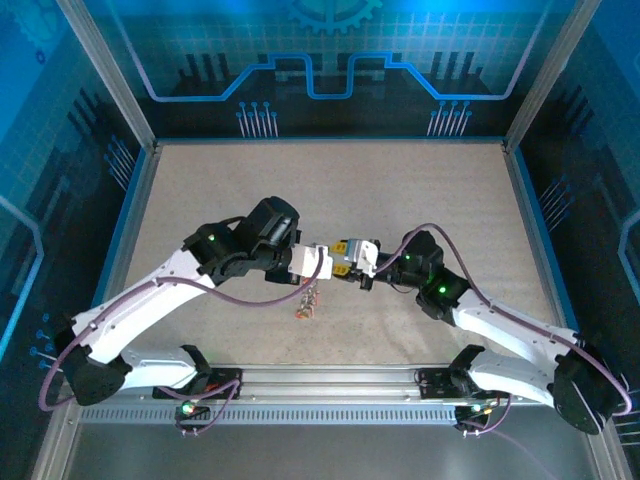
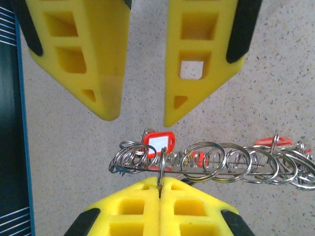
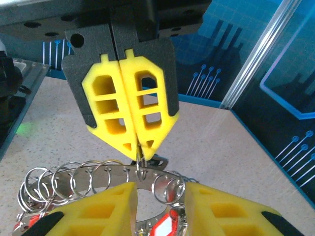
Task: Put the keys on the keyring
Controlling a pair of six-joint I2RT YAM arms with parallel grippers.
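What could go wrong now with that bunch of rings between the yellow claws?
1. The left gripper pinches only the thin edge of one small ring at its fingertips; a slip could drop the whole keyring.
2. The open right gripper faces many crowded loops, so closing might catch the wrong one.
3. Both grippers sit nearly tip to tip and could bump.

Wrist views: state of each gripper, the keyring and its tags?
left gripper: shut, pinching one thin ring of the keyring.
right gripper: open, both fingertips short of the keyring.
keyring: held by the left gripper, strung with many small rings.
red tag: strung on the keyring.
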